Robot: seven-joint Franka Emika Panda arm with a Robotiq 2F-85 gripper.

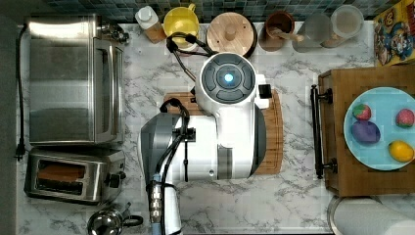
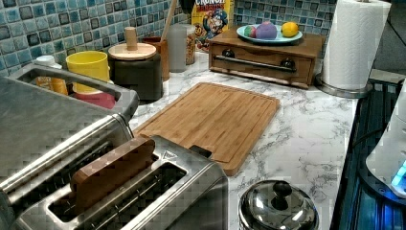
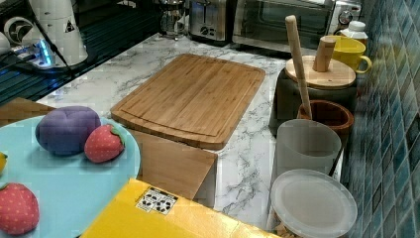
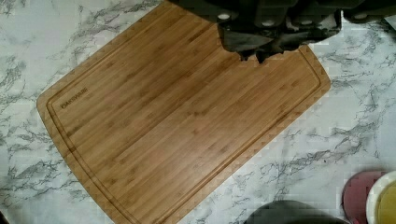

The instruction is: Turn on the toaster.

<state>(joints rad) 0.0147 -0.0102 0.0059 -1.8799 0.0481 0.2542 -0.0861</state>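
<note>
One travel move comes first: bring the pincer, which is closed, from above the bamboo cutting board to the brushed-steel two-slot toaster beside that board, then press its black lever straight down.

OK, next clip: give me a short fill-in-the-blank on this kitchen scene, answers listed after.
1. The toaster holds a brown slice in one of its ____ slots.
2. The gripper hangs above the wooden ____.
3. In the left view, the pot lid has a ____ knob.
4. On the blue plate, the purple piece lies beside a red ____.

Missing words: two; cutting board; black; strawberry
</note>
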